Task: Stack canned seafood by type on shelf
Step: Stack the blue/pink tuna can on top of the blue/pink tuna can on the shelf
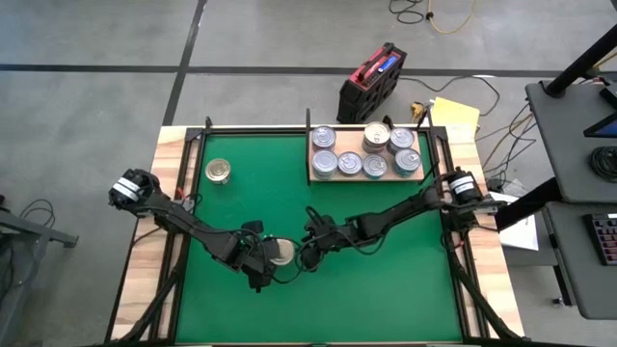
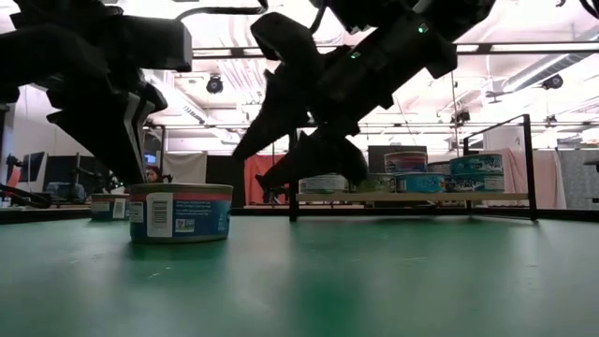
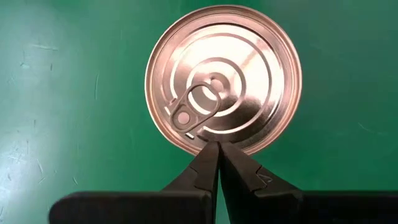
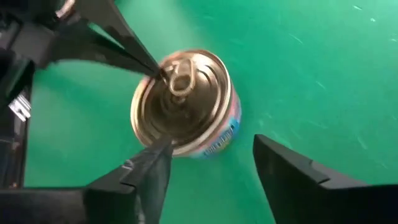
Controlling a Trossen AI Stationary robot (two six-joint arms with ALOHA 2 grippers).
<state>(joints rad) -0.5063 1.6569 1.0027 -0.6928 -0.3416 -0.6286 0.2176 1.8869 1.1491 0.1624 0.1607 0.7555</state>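
While the gold-lidded, blue-sided round tin point(image 1: 281, 253) stands upright on the green surface point(image 1: 386, 289) at six o'clock, my two sets of jaws meet over it.

My left jaws point(image 3: 217, 152) are pressed shut, holding nothing, their tip resting at the lid's rim by the pull-tab. My right jaws point(image 4: 211, 165) stand parted about halfway and empty, just beside the tin at its three o'clock side, the nearer pair for a grasp. The pale wooden shelf point(image 1: 366, 178), already carrying silvery-lidded tins point(image 1: 349, 163), lies toward one o'clock. Another gold-lidded tin point(image 1: 219, 172) waits at ten o'clock.
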